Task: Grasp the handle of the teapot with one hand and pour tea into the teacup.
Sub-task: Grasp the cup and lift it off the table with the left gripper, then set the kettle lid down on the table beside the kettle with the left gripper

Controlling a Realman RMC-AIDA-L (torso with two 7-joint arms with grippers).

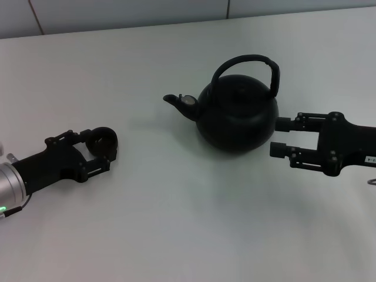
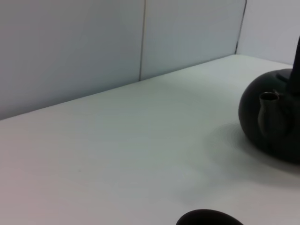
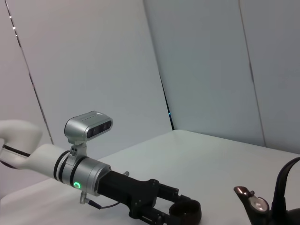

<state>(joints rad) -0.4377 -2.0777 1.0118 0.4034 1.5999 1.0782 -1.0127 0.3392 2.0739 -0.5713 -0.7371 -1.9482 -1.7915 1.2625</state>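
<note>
The black teapot [image 1: 237, 114] stands mid-table with its spout [image 1: 175, 101] pointing to my left. Its arched handle [image 1: 248, 61] rises upright and free. The small black teacup [image 1: 102, 141] sits on the table between the fingers of my left gripper [image 1: 98, 150], which is shut on it. My right gripper [image 1: 281, 137] is open and level with the teapot's body, just beside its right flank and below the handle. The left wrist view shows the teapot [image 2: 276, 124] and the teacup's rim [image 2: 208, 218]. The right wrist view shows the teacup [image 3: 185, 212] and the spout [image 3: 250, 205].
The white table [image 1: 176, 223] stretches around both arms. A pale panelled wall [image 1: 117, 14] runs along its far edge. My left arm's silver wrist [image 3: 79, 171] with its camera shows in the right wrist view.
</note>
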